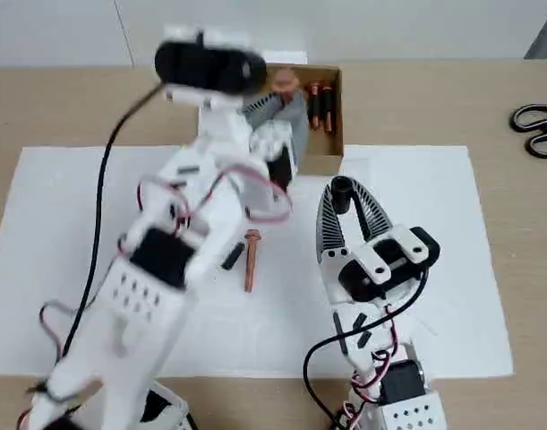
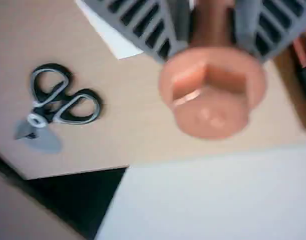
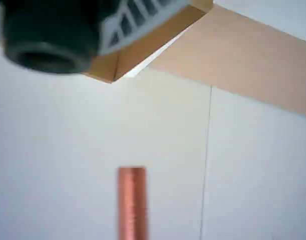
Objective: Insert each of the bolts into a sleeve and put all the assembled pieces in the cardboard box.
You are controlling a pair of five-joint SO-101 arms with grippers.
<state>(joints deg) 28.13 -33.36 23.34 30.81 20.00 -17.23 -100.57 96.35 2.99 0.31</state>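
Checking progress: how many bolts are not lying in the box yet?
2. One bolt is held by the left gripper at the cardboard box; a second bolt lies on the white paper between the arms. The left arm may hide more.

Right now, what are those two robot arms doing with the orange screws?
The left claw grips a copper bolt up at the cardboard box. The right claw holds a black sleeve over the white paper. Another bolt lies loose on the paper between the arms, waiting. A few finished pieces are already in the box.
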